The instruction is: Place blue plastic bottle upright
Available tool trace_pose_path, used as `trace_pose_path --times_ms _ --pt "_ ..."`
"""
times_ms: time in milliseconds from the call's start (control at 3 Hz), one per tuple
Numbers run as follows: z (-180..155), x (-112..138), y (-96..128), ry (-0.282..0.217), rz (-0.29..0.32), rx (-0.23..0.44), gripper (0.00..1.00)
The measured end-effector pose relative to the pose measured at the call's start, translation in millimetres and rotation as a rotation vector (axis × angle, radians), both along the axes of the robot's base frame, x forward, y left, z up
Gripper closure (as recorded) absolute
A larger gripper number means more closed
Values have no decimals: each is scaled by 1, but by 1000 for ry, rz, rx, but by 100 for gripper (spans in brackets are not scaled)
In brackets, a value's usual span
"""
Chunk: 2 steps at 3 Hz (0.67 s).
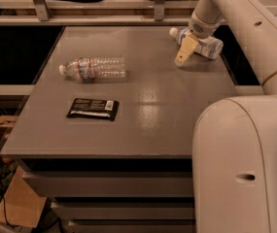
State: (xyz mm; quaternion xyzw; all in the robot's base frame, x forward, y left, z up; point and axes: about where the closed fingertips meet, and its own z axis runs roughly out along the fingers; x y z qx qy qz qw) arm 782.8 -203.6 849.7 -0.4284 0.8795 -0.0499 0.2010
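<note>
**Clear plastic bottle is lying down at the far right corner**

The blue plastic bottle (pixel 211 46) is lying on its side on the grey bench (pixel 152 96), at the far right corner. Its white cap is pointing to the left and a little away. Its bottom is pointing to the right, close to the bench's edge. So its long side is running slantwise across the bench.

The gripper (pixel 185 52) is hanging right at the bottle, on the near side, closer to the cap end than to the bottom. It is touching the bottle or sitting just beside it. The gripper is almost fully open, and it is not gripping the bottle.

The robot is working with just one arm, and it is reaching in from the right. To stand the bottle up, the cap end probably needs lifting while the bottom is swinging down onto the bench. The bottle is round and smooth, so it may roll away.

A ribbed bottle (pixel 94 68) and a black packet (pixel 93 108) are lying well apart, over on the left.
</note>
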Motion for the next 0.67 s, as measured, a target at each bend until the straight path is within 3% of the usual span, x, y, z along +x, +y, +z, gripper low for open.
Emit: trace_pose_path --times_ms 333,667 --pt "-3 1 0 8 5 9 16" --pt "-4 0 -2 14 6 15 39"
